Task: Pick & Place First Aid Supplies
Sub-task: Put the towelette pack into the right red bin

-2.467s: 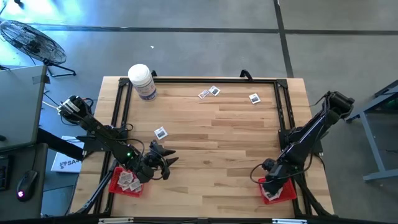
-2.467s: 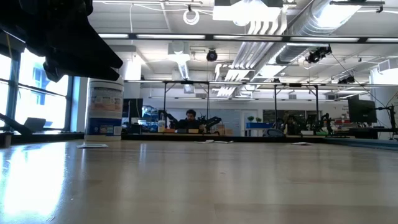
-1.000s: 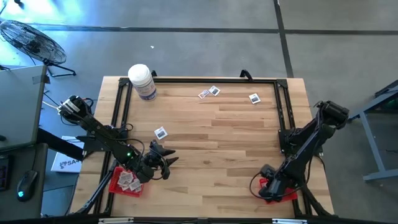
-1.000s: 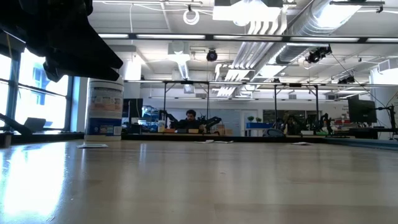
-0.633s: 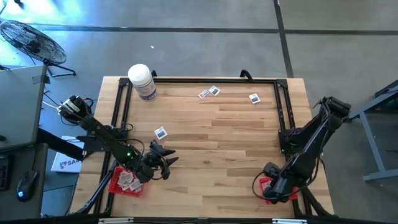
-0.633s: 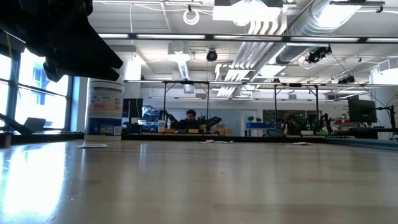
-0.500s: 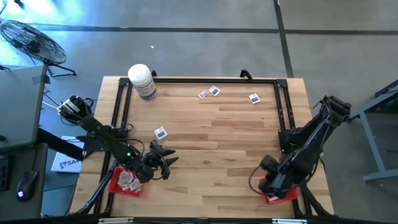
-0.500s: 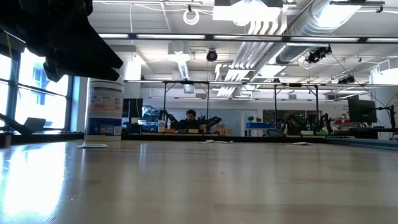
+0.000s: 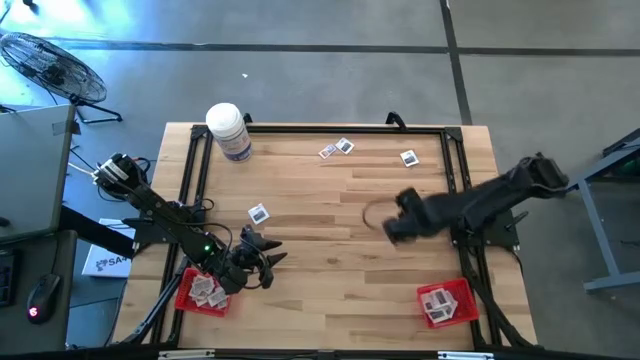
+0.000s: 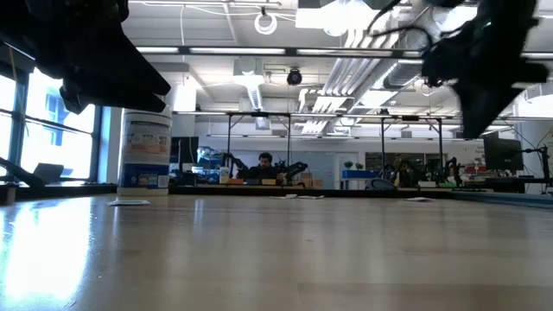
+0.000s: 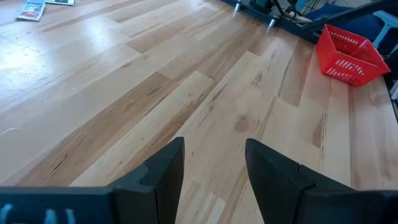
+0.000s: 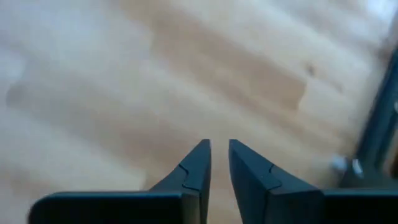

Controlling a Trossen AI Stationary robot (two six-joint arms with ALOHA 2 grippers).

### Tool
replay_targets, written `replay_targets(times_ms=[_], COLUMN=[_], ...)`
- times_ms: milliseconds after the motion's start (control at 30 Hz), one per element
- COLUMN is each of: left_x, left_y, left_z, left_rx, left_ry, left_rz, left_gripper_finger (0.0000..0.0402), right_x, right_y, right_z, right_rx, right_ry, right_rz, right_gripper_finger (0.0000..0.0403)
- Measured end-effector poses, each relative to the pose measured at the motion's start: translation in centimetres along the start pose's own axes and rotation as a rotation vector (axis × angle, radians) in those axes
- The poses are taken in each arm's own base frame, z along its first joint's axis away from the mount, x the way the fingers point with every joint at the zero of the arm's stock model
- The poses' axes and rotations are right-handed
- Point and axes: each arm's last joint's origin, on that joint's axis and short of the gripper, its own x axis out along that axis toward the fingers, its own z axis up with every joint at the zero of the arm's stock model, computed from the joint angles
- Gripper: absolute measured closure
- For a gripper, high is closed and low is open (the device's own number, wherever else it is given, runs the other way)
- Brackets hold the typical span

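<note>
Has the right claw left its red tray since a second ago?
Yes. The right claw has swung away from the red tray at the near right corner, toward mid-table, and now hangs over bare wood with nothing between its fingers.

My right tool [image 9: 392,222] hangs over the middle-right of the table [image 9: 330,250], away from the red tray [image 9: 447,301] of packets [image 9: 435,304] near its front-right corner. My left tool [image 9: 262,258] waits beside the other red tray [image 9: 186,297]. Loose packets [image 9: 336,149] lie near the white bottle [image 9: 229,131].

We look straight down on the desk [image 9: 330,210], level across it, and close past each arm's jaws.
</note>
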Motion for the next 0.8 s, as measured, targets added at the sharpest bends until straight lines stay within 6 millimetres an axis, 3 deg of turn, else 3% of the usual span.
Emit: replay_targets(times_ms=[233,400,567,800], left_x=[0.0,0.0,0.0,0.0], left_y=[0.0,0.0,0.1,0.3], left_z=[0.0,-0.1,-0.2,-0.4], left_rx=[0.001,0.002,0.016,0.044], left_ry=[0.005,0.017,0.031,0.051], left_rz=[-0.002,-0.011,-0.007,0.007], left_gripper_finger=[0.0234,0.0234,0.0234,0.0234], right_x=[6.3,9.8,12.2,14.3], right_y=[-2.3,-4.9,-6.5,-8.0], right_z=[6.0,8.6,10.5,12.6], right_rx=[0.339,0.564,0.666,0.662], right_ry=[-0.124,-0.219,-0.297,-0.259], right_rz=[-0.032,-0.035,0.028,-0.047], right_gripper_finger=[0.0301,0.0266,0.025,0.0249])
